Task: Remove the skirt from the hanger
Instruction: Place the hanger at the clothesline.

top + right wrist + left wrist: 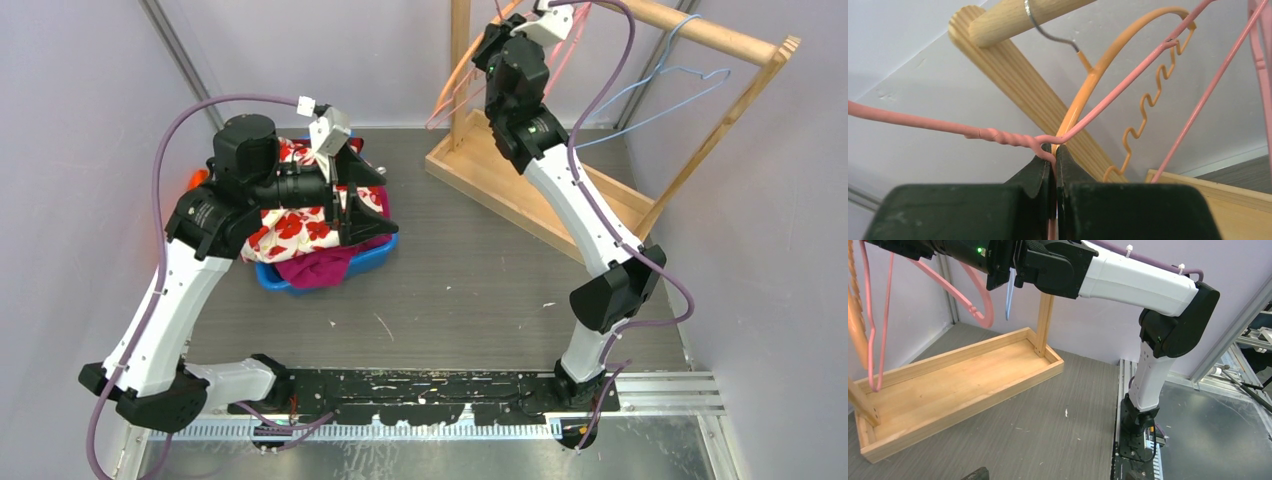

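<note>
Now the pink hanger is pinched at its twisted neck by the right gripper, jaws shut tight on the wire. It is held up at one o'clock beside the wooden rail, presumably to steady it bare. At ten o'clock the flowered skirt is seen heaped in the blue basket, off the hanger. The left gripper is spread wide above it, nothing held, as suits a drop.

The right arm reaches from 3 o'clock toward 11; beneath, a wooden rack base (a shallow tray) lies at 8 o'clock, a pink hanger dangling above.
</note>
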